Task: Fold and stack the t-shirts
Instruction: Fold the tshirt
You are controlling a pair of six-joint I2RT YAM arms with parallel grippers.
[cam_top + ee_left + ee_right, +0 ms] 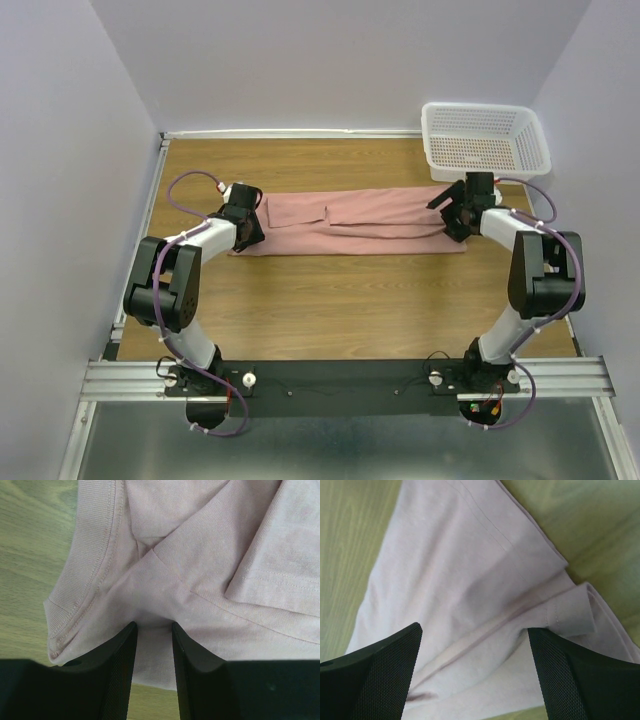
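A dusty pink t-shirt (360,222) lies folded into a long narrow strip across the middle of the wooden table. My left gripper (250,228) is at the strip's left end, by the collar. In the left wrist view its jaws (154,625) stand narrow with shirt fabric (200,555) lying between them, and creases radiate from the tips. My right gripper (455,215) is at the strip's right end. In the right wrist view it (475,635) is wide open just over the shirt's hem (460,570). The printed graphic is hidden.
A white plastic mesh basket (485,140) stands at the back right corner, just behind the right gripper. Bare wooden table (350,300) lies between the shirt and the arm bases. Grey walls close in the left, back and right sides.
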